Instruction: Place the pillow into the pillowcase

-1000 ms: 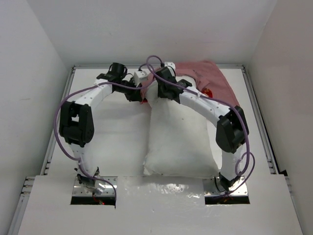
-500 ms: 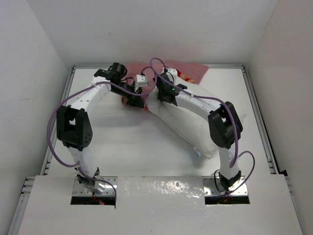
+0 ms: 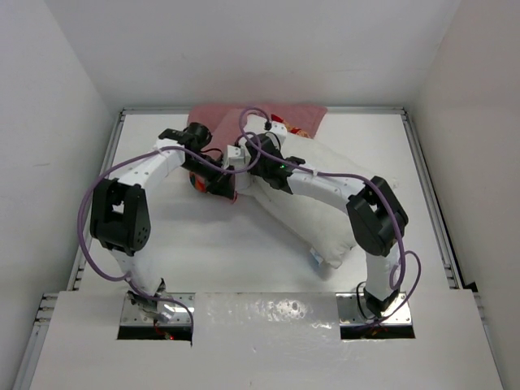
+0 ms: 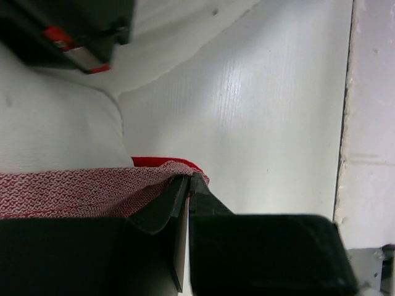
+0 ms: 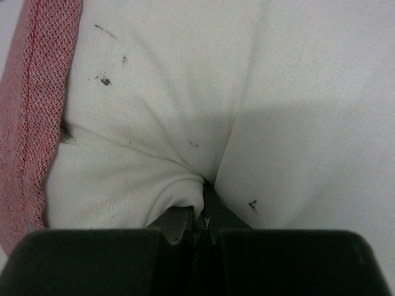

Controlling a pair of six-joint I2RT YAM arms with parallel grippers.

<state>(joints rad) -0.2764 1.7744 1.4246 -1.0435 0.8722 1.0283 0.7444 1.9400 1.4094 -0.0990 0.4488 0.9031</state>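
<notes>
On table [image 3: 187,236], left tool [image 4: 188,182] pinches pillowcase [image 4: 74,191], right tool [image 5: 202,216] pillow [image 5: 296,111].

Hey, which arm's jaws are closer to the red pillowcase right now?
Left. The left gripper has its jaws pinched shut on the pillowcase edge. The right gripper is clamped on the pillow, with the pillowcase hem off to one side.

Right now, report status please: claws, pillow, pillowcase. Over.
Left claw shut on pillowcase edge. Right claw shut on pillow fabric. Pillow mostly outside pillowcase. Right arm stretched above pillow.
</notes>
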